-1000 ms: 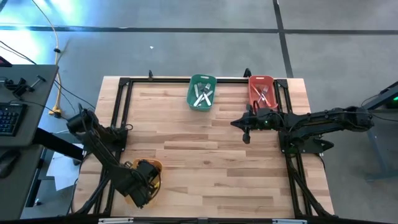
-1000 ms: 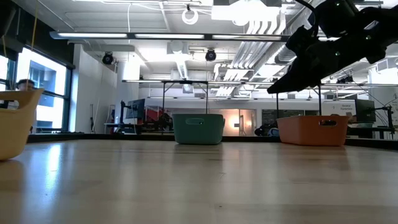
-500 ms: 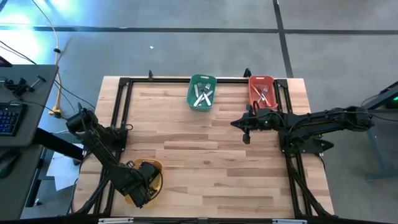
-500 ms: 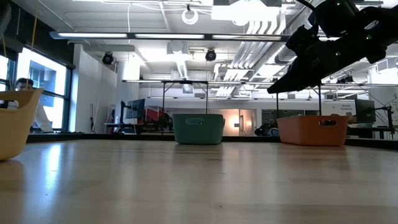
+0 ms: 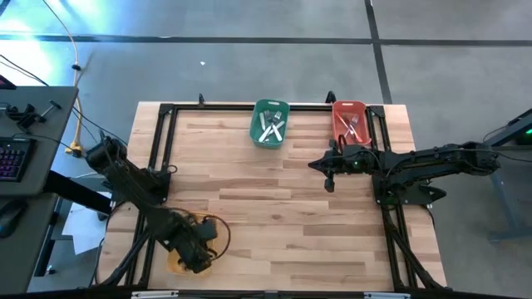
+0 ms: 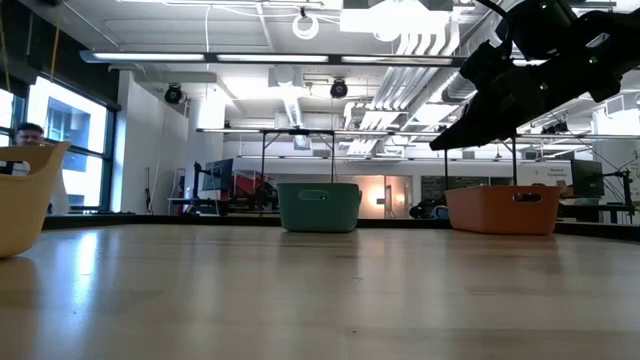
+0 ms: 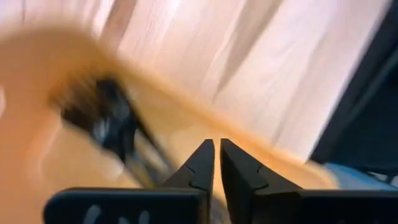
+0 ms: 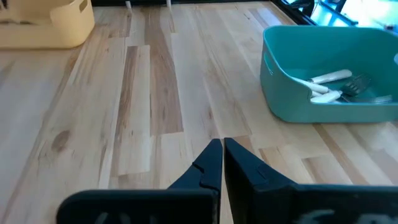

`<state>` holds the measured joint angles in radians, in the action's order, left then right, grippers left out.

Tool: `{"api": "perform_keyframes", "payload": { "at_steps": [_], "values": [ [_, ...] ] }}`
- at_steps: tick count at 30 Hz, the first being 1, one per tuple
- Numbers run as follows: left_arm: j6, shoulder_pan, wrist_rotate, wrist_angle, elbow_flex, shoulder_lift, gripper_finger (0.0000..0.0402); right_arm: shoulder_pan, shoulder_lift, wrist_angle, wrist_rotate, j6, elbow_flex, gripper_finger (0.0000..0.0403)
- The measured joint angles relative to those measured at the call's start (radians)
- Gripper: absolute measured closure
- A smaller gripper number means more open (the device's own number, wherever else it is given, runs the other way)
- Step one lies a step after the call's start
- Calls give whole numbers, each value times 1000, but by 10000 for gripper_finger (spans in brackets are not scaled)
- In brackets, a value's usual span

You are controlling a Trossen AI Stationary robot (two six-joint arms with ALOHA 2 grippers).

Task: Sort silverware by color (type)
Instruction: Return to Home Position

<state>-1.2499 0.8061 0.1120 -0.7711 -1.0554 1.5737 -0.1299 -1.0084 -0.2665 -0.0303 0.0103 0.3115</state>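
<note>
Since half a second before, your left arm had swung: its elbow sat a little farther back, and the left gripper (image 5: pixel 198 252) had slid toward the right side of the yellow bin (image 5: pixel 176 264), baring more of the bin's near-left part. Your right arm had not moved.

The left gripper hung over the yellow bin at the near-left corner of the wooden table (image 5: pixel 274 216). Its fingers (image 7: pixel 202 163) were pressed together and held nothing. Its wrist view was blurred with motion, but dark shapes that looked like the black forks (image 7: pixel 107 121) lay in the bin.

The right gripper (image 5: pixel 329 181) hovered above the table's right half, just near of the red bin (image 5: pixel 335 133), pointing left. Its fingers (image 8: pixel 210 163) were pressed together too, and empty.

The white-handled forks (image 8: pixel 326 84) lay in the green bin (image 5: pixel 257 133) at the far edge, middle. The red-handled forks (image 5: pixel 352 124) lay in the red bin at the far right. No silverware lay loose on the boards.

A person (image 6: pixel 28 134) showed at the far left, behind the yellow bin.
</note>
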Motion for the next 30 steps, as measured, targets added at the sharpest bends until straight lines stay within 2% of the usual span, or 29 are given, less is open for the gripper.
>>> {"api": "perform_keyframes", "payload": {
  "at_steps": [5,12,15,23,30],
  "values": [
    [214,-95,29,93,0,-70,399,0,0,-18,0,63,0,401],
    [637,-294,38,266,0,-122,401,0,0,-84,21,102,-1,401],
    [798,-378,33,378,5,-122,401,0,0,-164,22,106,-51,401],
    [1149,-542,-118,927,180,-122,401,-6,35,-483,23,147,-272,401],
    [1210,-626,-152,1346,391,-122,401,-6,176,-466,38,148,-295,401]
  ]
}}
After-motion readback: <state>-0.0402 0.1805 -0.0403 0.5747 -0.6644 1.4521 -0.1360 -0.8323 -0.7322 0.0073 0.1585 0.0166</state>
